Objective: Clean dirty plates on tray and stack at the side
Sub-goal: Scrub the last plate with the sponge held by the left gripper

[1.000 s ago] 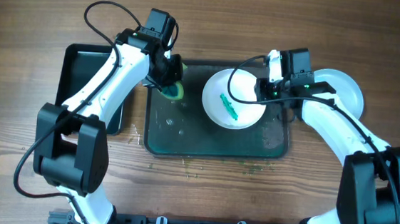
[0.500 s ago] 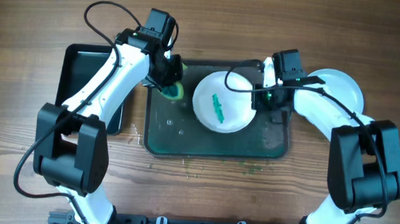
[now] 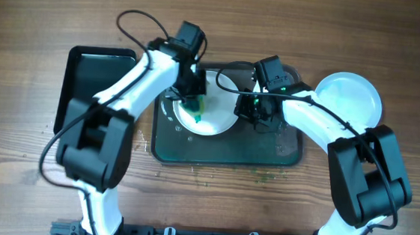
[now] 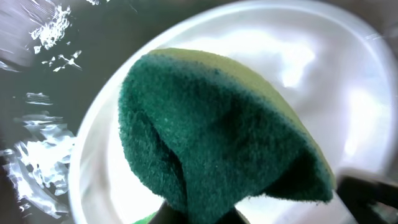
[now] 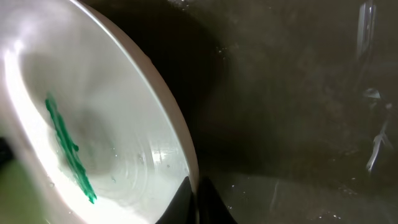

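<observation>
A white plate [image 3: 214, 114] with a teal-green smear [image 5: 67, 149] lies on the dark grey-green tray [image 3: 226, 155]. My right gripper [image 3: 250, 106] is shut on the plate's right rim [image 5: 186, 163]. My left gripper [image 3: 194, 101] is shut on a green and yellow sponge [image 4: 217, 130] and presses it onto the plate [image 4: 323, 68]. A second white plate [image 3: 351, 95], plain white, lies on the table to the right of the tray.
A smaller glossy black tray [image 3: 93, 78] lies at the left on the wooden table [image 3: 27, 156]. Water drops and green specks lie on the big tray and at its front edge [image 3: 258, 175].
My right gripper has dragged the smeared plate leftward across the tray. My left gripper has brought the sponge right and down onto the plate.
</observation>
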Robot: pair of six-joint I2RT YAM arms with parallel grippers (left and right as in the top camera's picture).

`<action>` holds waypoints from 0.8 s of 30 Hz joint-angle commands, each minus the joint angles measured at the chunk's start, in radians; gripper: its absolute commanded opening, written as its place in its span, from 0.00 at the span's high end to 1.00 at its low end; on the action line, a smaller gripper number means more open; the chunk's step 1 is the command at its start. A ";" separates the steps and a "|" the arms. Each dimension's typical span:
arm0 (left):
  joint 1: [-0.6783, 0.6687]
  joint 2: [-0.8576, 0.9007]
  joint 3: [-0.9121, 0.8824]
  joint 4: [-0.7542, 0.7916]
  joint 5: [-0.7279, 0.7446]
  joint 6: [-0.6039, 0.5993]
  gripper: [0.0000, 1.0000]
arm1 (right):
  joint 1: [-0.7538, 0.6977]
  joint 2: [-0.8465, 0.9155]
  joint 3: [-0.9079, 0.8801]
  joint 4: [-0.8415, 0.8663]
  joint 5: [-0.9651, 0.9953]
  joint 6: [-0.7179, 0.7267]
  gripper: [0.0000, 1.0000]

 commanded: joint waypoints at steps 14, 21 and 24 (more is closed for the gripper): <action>-0.056 0.131 0.010 -0.023 -0.216 -0.140 0.96 | 0.000 0.015 0.022 0.013 0.016 0.010 0.96; -0.101 0.131 0.010 -0.068 -0.114 -0.120 0.96 | 0.000 0.015 0.022 0.014 0.016 0.011 0.96; -0.124 0.131 0.010 0.034 0.321 0.156 0.96 | 0.000 0.015 0.022 0.013 0.016 0.011 0.96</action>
